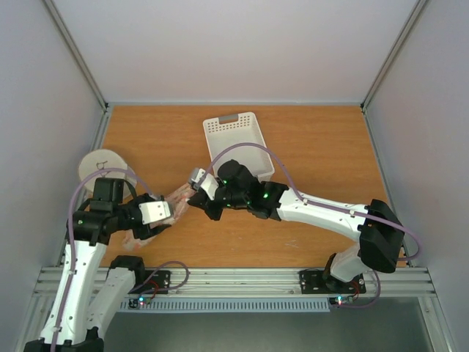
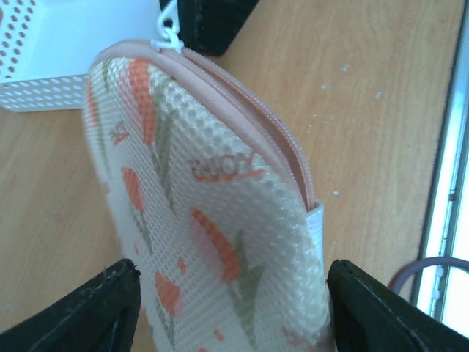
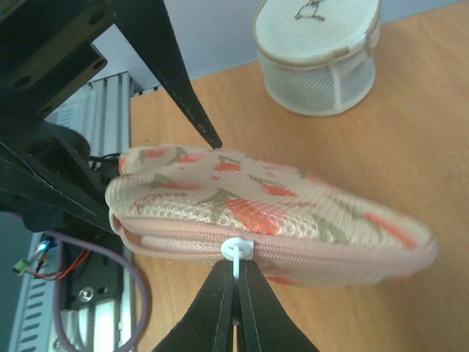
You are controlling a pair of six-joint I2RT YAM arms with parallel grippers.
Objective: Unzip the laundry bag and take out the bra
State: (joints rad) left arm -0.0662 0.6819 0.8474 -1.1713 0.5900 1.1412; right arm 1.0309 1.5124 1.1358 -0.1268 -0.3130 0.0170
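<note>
My left gripper has one end of the laundry bag between its fingers. The jaws are spread wide because they are opening, and the pouch sits loose between them. The bag stands on edge with its zip seam facing the other arm; I can't tell whether it touches the table. My right gripper is pinched tight on the white zipper pull. The zip looks shut wherever I can see it. The bra isn't visible and is presumably inside.

I'd draw the pull along the seam's curve, not away from it, once the left hold is firm so the fabric is taut.

The round mesh pouch sits off left, well apart, and the white perforated basket is beyond the right arm. Neither blocks the path, so I judge the left fingers at the seam's end the only thing to avoid.
</note>
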